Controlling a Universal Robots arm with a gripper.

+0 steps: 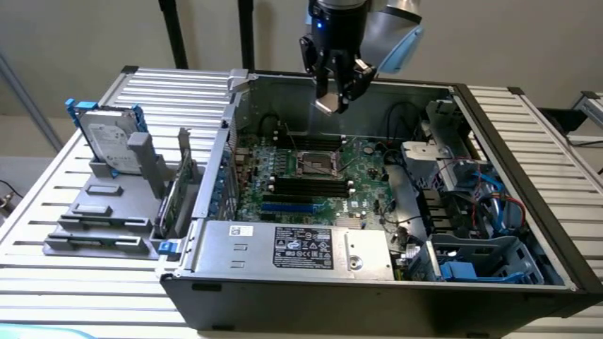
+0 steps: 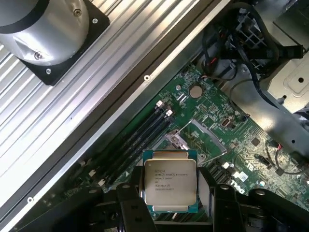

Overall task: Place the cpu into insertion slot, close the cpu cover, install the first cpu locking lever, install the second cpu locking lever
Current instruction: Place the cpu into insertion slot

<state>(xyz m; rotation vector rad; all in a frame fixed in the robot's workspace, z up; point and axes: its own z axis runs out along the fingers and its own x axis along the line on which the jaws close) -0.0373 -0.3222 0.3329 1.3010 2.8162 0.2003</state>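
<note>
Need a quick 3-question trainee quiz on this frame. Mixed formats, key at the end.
1. True or false: the cpu already sits in the insertion slot.
2. What does the hand grip? A) a memory stick B) the cpu C) a blue cable
3. Fill in: the hard drive stands on the exterior view's ____ side.
Key: 1 false; 2 B; 3 left.

cpu (image 2: 170,180) with matt silver metal lid, shiny green motherboard (image 2: 241,145), ribbed bare-metal desk (image 1: 75,282), grey sheet-metal case (image 1: 282,92)
</note>
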